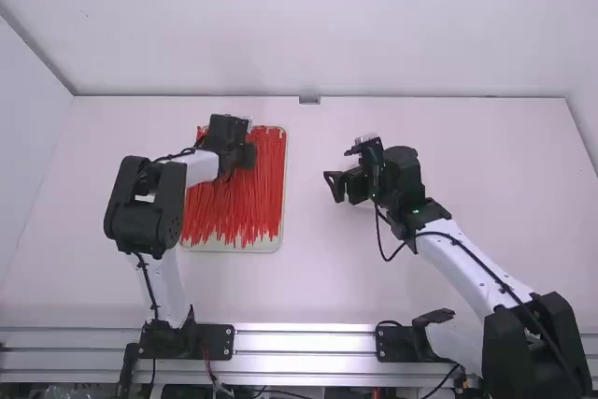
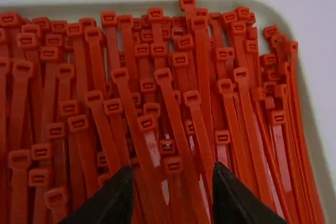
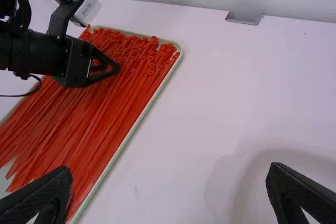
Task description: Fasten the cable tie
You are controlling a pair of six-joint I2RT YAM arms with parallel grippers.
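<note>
left gripper (image 2: 170, 177) is partly open with nothing in it, tips poised just above the pile of orange cable ties (image 2: 157, 77), whose head ends fan out in front of it. the ties lie heaped lengthwise in a shallow tray (image 2: 68, 8) on the white table (image 1: 420, 137). right gripper (image 3: 168, 187) is spread wide and empty, hovering over bare table beside the tray. imo these ties are light, springy and slick, and they're all overlapping, so pinching a strap mid-length probably drags neighbours along. i'd grab a single top one near its head, where it's stiffest.
</note>
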